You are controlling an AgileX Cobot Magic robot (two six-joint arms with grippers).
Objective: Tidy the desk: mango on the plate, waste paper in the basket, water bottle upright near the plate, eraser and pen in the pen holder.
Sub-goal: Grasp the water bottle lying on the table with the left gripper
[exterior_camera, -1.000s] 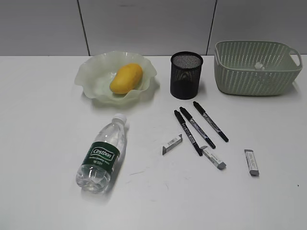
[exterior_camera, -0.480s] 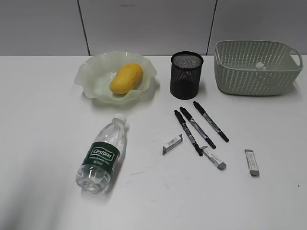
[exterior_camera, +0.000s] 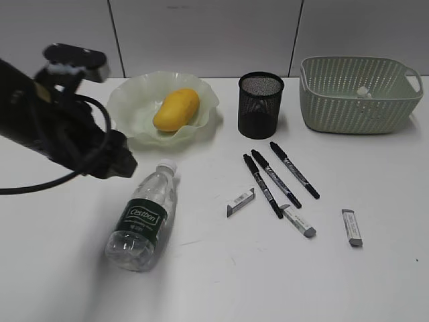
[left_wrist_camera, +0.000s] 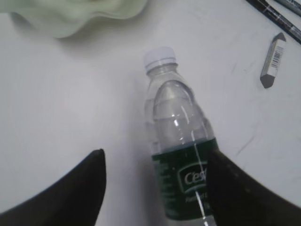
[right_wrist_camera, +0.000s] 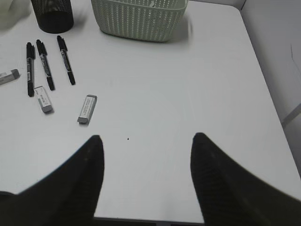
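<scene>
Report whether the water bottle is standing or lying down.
Lying down. The water bottle rests on its side on the desk, cap pointing toward the plate; the open left gripper is still in the air above it.

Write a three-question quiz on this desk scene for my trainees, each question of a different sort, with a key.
1. True or false: the bottle stands upright beside the plate.
2. How many pens lie on the desk?
3. Which hand is placed over the bottle? A) the left hand B) the right hand C) neither

Key:
1. False: it lies on its side, cap toward the plate.
2. Three, side by side in front of the holder.
3. A: its open fingers show on either side of the bottle in the left wrist view; the right hand is open over bare desk.
</scene>
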